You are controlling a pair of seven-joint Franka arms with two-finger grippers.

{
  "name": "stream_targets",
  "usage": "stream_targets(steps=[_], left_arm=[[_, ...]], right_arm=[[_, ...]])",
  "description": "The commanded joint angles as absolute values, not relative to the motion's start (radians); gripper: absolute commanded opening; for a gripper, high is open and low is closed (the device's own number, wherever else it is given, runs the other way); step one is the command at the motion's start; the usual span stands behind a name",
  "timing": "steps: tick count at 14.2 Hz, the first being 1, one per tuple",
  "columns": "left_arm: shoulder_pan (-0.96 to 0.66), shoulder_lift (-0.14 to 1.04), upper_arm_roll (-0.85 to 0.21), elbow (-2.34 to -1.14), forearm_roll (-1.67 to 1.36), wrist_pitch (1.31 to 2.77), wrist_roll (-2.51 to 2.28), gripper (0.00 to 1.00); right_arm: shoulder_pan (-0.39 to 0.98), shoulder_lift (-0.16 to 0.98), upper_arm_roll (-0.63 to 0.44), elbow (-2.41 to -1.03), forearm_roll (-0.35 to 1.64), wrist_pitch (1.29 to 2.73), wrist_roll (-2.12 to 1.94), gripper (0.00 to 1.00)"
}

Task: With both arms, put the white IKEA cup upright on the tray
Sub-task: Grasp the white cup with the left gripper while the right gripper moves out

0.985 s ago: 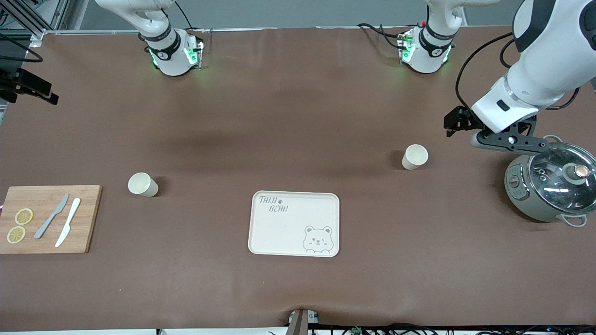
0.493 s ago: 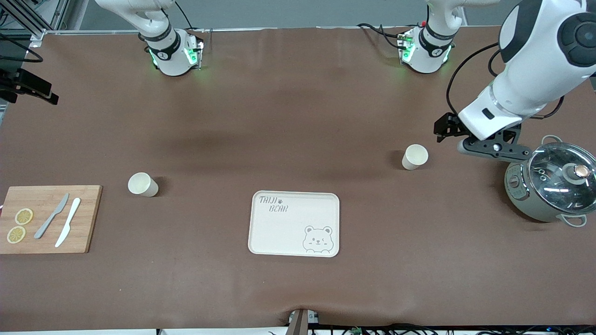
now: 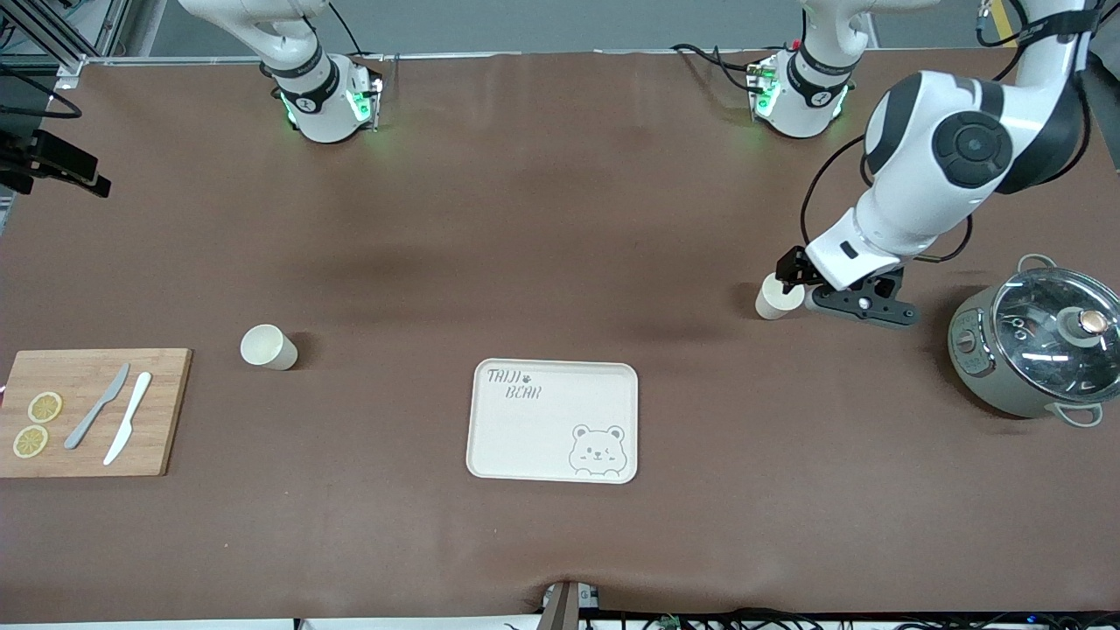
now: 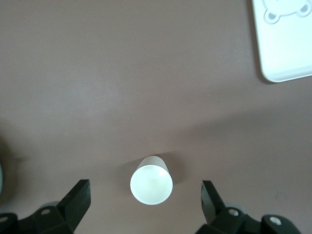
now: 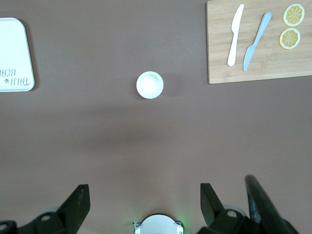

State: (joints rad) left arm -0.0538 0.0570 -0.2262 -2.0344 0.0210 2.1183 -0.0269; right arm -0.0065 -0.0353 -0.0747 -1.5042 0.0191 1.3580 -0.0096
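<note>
Two white cups stand upright on the brown table. One cup (image 3: 777, 297) (image 4: 151, 184) is toward the left arm's end, the other cup (image 3: 269, 346) (image 5: 149, 84) toward the right arm's end. The cream bear tray (image 3: 553, 420) lies between them, nearer the front camera, with nothing on it. My left gripper (image 3: 790, 278) (image 4: 145, 195) hangs open high above the first cup, a finger on either side, not touching it. My right gripper (image 5: 144, 195) is open and empty, high over the table near its own base, and at the left edge of the front view.
A grey pot with a glass lid (image 3: 1037, 350) stands close to the left arm's end, beside the left gripper. A wooden cutting board (image 3: 87, 411) with two knives and lemon slices lies at the right arm's end.
The left arm has swung away from the pot toward the cup and lowered, bringing its open gripper over that cup. The cups, the tray and the right arm have not moved.
</note>
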Motion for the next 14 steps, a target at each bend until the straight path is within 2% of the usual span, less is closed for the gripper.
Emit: stream_targets(steps=[1,6,9,14], left_arm=[[-0.026,-0.002,-0.238,-2.189,0.031,2.261,0.015,1.0],[0.031,0.011,-0.239,-2.281,0.025,2.364,0.072,1.0],[0.055,0.011,-0.239,-2.385,0.021,2.488,0.078,1.0],[0.058,0.012,-0.239,-2.502,0.02,2.626,0.08,1.0]], right_arm=[[-0.014,-0.022,-0.066,-1.493,0.015,1.353,0.003,1.0],[-0.011,0.009,-0.066,-1.459,0.018,1.353,-0.002,1.0],[-0.009,0.04,-0.064,-1.46,0.006,1.351,-0.005,1.0],[-0.011,0.126,-0.064,-1.457,0.005,1.353,-0.008,1.0]])
